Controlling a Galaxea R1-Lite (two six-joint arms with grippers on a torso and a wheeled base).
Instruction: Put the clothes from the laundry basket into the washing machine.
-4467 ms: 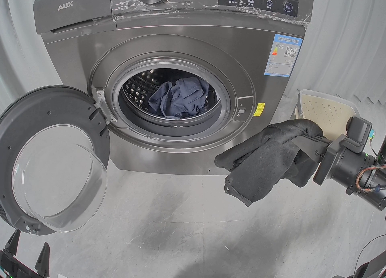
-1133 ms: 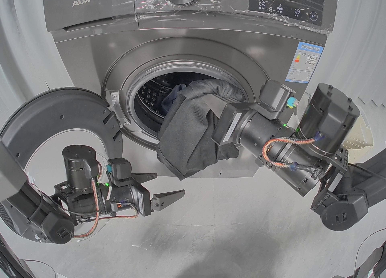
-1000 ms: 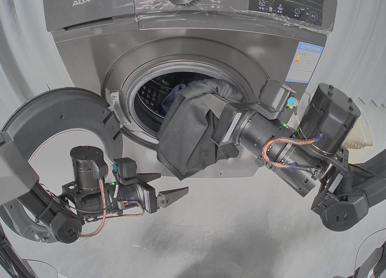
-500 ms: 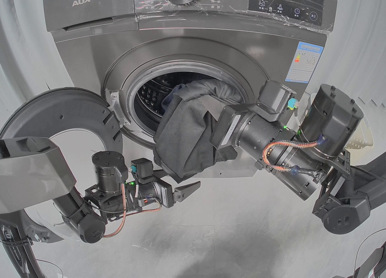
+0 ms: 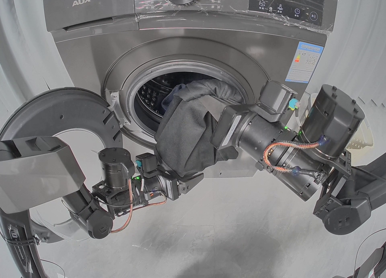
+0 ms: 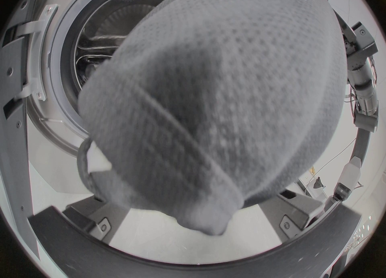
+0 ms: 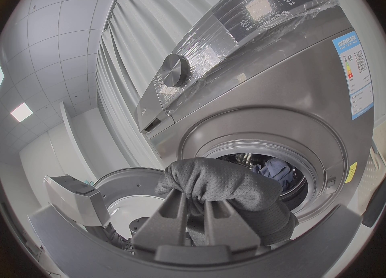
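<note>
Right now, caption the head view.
Right gripper holds a dark grey garment at the open mouth of the grey washing machine.

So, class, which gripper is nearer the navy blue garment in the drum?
Right. The right gripper holds a black fabric garment close to the navy blue garment at the drum mouth; the left gripper sits lower, outside.

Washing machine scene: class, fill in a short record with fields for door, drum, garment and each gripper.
door: swung open
drum: blue garment lying inside
dark garment: at the drum mouth, lower part hanging outside
right gripper: shut on dark garment
left gripper: open, at the hanging hem
</note>
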